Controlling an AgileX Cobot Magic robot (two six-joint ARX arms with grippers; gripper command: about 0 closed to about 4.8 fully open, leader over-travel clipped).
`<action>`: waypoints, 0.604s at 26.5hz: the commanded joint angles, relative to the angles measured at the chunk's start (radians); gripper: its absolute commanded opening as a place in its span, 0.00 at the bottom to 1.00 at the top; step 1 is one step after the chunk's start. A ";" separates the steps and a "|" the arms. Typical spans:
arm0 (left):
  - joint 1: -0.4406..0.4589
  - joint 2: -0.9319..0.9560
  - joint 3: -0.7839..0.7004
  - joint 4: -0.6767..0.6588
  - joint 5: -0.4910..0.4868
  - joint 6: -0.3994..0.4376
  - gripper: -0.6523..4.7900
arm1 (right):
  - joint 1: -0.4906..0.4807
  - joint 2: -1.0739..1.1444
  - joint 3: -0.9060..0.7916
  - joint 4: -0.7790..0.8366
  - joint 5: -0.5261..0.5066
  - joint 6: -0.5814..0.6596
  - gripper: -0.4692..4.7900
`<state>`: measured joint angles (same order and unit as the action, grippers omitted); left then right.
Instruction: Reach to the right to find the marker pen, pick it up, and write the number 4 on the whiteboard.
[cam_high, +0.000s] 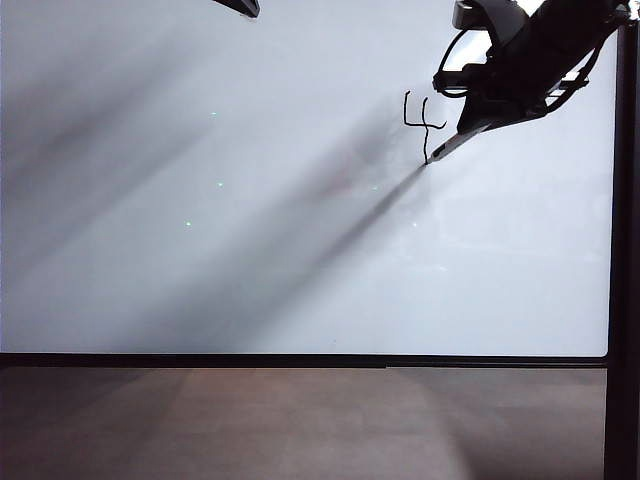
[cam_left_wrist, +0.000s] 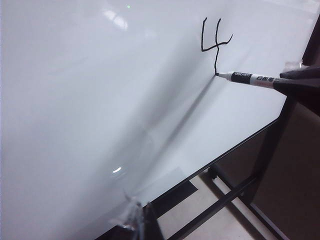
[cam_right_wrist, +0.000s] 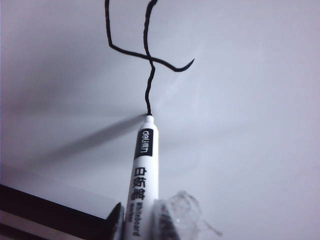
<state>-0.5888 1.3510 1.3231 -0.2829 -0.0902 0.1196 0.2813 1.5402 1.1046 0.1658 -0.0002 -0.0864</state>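
Note:
The whiteboard (cam_high: 250, 200) fills most of the exterior view. A small black number 4 (cam_high: 422, 122) is drawn at its upper right. My right gripper (cam_high: 478, 118) reaches in from the top right, shut on the marker pen (cam_high: 447, 146), whose tip touches the board at the lower end of the 4's vertical stroke. The right wrist view shows the white pen (cam_right_wrist: 142, 170) clamped between the gripper's fingers (cam_right_wrist: 116, 222), below the 4 (cam_right_wrist: 145, 55). My left gripper (cam_high: 240, 6) hangs at the top edge, left of the middle, away from the 4. Its tips (cam_left_wrist: 137, 220) sit together, holding nothing.
A thin black frame (cam_high: 300, 360) bounds the board at the bottom, and a black post (cam_high: 625, 250) runs down the right side. A brown-grey surface (cam_high: 300, 430) lies below. The left wrist view shows dark stand bars (cam_left_wrist: 225, 197) under the board's edge.

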 joint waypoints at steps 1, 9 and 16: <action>-0.001 -0.005 0.004 0.007 0.000 0.003 0.11 | 0.003 -0.083 0.007 0.048 -0.003 0.014 0.09; -0.008 -0.042 0.004 -0.003 0.024 0.000 0.11 | 0.007 -0.415 0.007 -0.055 0.076 0.026 0.09; -0.023 -0.060 0.004 0.037 0.121 -0.004 0.11 | -0.109 -0.689 0.007 -0.248 0.137 0.000 0.09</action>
<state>-0.6018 1.2938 1.3235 -0.2718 0.0181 0.1169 0.2066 0.8890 1.1118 -0.0044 0.1291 -0.0803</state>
